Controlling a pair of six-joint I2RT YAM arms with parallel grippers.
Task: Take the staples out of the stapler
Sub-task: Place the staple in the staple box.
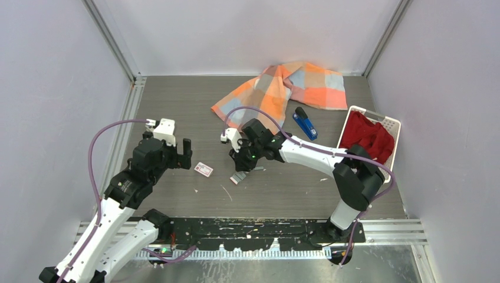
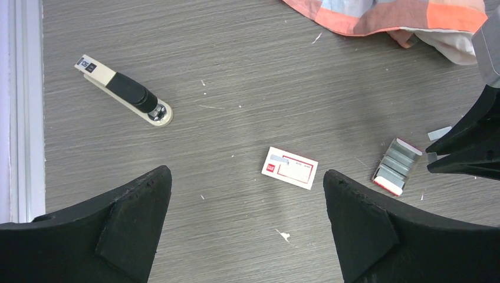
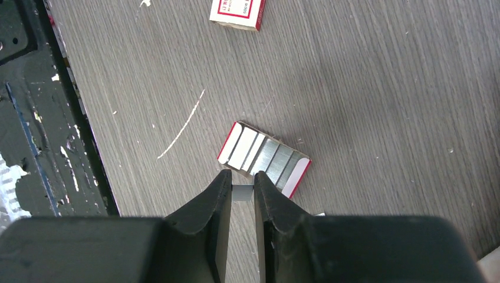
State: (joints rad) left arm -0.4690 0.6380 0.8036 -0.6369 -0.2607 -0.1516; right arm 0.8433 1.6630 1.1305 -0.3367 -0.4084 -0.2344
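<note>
We find the right gripper (image 3: 242, 183) clamped on staples (image 3: 242, 193), box (image 3: 264, 158) just beyond its fingertips; left gripper (image 2: 246, 175) fingers apart. The stapler (image 1: 305, 122) lies well beyond both. We judge extraction done, deposit pending.

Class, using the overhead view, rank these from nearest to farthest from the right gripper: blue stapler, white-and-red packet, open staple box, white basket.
1. Open staple box, right by the right gripper, on its near side.
2. White-and-red packet, to the left.
3. Blue stapler, farther back, to the right.
4. White basket, at the far right.
</note>
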